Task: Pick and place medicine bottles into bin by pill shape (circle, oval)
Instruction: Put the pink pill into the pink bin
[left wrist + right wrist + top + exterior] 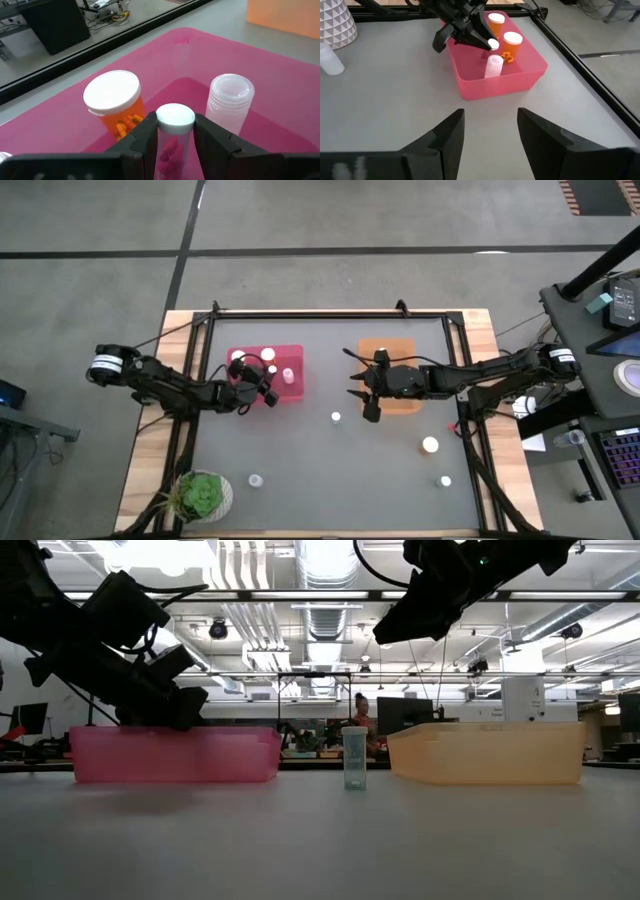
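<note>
The pink bin (290, 356) holds an orange-bodied bottle (112, 100) and a pale ribbed bottle (230, 100), both standing on the bin's floor. My left gripper (175, 137) is inside this bin, shut on a narrow clear bottle (175, 120) with a white cap and pink pills. The orange bin (388, 352) lies to the right. My right gripper (487, 135) hovers open over the table beside the orange bin, with nothing between its fingers. More medicine bottles stand on the table at the centre (335, 417) and the near right (429, 445). My left gripper pinches the narrow bottle's body just under the white cap (175, 131) between its two fingers. The fingers slant down from the table's left side. The bottle stands upright over the pink bin's floor. Its bottom is out of the picture, so whether it rests there does not show.
A white pot with a green plant (205, 495) stands at the near left corner, with a small bottle (256, 479) beside it. Another bottle (444, 480) is at the near right. Black frame bars (330, 313) run along the table's edges.
</note>
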### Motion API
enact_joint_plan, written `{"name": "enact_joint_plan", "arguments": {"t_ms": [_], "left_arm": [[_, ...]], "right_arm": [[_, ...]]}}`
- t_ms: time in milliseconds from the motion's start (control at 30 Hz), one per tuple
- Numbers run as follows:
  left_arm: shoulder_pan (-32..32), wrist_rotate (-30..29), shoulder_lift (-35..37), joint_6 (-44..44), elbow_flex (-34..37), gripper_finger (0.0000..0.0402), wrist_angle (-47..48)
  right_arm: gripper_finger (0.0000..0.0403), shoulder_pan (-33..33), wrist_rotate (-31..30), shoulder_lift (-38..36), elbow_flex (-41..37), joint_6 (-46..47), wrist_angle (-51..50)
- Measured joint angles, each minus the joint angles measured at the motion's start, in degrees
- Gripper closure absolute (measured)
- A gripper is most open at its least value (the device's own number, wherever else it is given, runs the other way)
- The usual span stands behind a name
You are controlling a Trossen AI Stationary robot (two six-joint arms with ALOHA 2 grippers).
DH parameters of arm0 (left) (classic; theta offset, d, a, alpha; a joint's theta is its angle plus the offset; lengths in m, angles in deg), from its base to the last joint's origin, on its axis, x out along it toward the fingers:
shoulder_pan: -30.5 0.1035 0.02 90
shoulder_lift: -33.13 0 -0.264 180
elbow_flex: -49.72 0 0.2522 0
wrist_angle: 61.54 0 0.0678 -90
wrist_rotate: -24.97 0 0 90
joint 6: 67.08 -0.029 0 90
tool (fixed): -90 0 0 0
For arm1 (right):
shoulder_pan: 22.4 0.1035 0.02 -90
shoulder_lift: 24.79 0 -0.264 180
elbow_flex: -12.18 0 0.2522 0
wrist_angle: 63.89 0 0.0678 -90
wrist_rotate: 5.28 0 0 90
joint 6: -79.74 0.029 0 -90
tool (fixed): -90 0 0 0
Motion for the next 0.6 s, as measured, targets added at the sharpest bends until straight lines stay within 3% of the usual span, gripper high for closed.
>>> {"name": "enact_joint_plan", "arguments": {"t_ms": [400, 600], "left_arm": [[0.0, -0.2, 0.0, 0.3, 0.1, 0.0306, 0.2], [0.0, -0.3, 0.0, 1.7, 0.8, 0.026, 0.4]], "right_arm": [[0.0227, 0.0, 0.0, 0.0, 0.0, 0.0, -0.4], [0.0227, 0.0, 0.0, 0.0, 0.0, 0.0, -0.4]]}}
